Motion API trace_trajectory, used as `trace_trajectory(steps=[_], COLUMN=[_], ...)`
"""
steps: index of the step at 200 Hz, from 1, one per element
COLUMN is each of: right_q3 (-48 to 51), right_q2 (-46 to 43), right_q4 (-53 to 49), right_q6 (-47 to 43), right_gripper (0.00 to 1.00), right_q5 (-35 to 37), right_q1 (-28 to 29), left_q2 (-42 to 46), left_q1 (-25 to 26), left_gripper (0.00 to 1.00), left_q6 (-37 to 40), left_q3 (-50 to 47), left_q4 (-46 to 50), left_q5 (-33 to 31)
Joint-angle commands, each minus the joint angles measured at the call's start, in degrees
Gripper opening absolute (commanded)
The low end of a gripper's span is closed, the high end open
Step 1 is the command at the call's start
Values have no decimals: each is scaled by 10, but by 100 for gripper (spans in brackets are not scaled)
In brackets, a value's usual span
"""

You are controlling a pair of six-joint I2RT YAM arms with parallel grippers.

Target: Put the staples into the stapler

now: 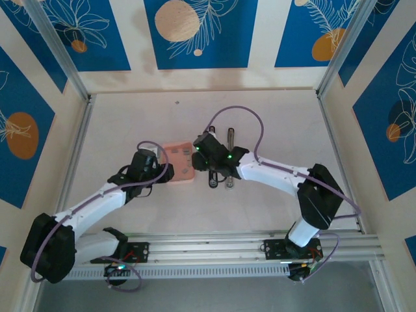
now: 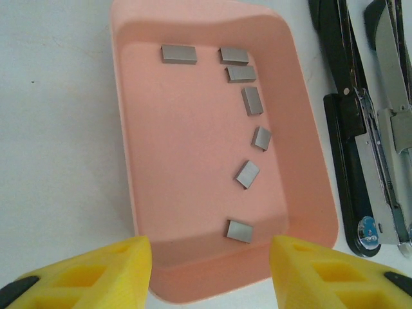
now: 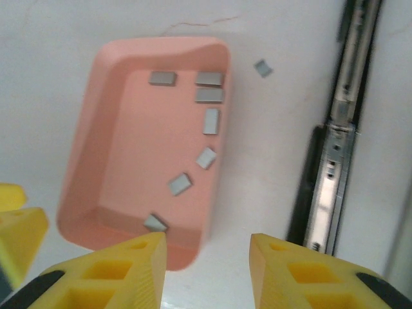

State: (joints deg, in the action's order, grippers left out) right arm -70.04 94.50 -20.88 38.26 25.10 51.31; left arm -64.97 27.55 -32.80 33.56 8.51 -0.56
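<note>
- From overhead, a pale bench holds a pink box at the centre of the frame. A stapler lies just to the right of the box.
- Two arms reach in from the bottom corners. The left end effector sits at the box's left edge. The right end effector hangs by the box's right edge, between the box and the stapler.
- In the left wrist view the open-topped box takes up the middle of the frame. Seven short grey staples lie loose on its floor, in a curve from the top toward the bottom.
- The left end effector is open. Its yellow fingers stand apart at the bottom of the frame, over the near end of the box, and hold nothing.
- At the right edge of that frame the stapler lies swung open on the bench. Its black bar and silvery rail are side by side, near the box but apart from it.
- In the right wrist view the right end effector is open, with nothing between its spread fingers.
- A loose staple piece lies on the bench in the upper middle of that frame, between the box and the stapler.
</note>
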Motion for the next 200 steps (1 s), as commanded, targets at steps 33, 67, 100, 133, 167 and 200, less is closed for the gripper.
trace_trajectory(steps=[33,67,100,133,167,200], right_q3=[-12,24,48,45,40,27], right_q2=[-3,-41,-58,-51,-46,-39], right_q4=[-27,-9,-2,-26,-41,-46], right_q6=[-9,11,26,33,33,23], right_gripper=[39,40,40,40,40,40], right_q5=[-41,-71,-97,-108,-118,-131], right_q1=[-29,-75,-117,-142,-161,-178], left_q2=[-70,-146,-227,-308,-370,-412], left_q1=[-7,-6,-5,-4,-2,4], left_gripper=[50,49,47,46,40,38], left_q6=[100,150,188,239,259,266], left_q3=[125,222,297,361,387,388], left_q4=[99,179,241,292,305,286], left_q5=[44,57,70,90,96,91])
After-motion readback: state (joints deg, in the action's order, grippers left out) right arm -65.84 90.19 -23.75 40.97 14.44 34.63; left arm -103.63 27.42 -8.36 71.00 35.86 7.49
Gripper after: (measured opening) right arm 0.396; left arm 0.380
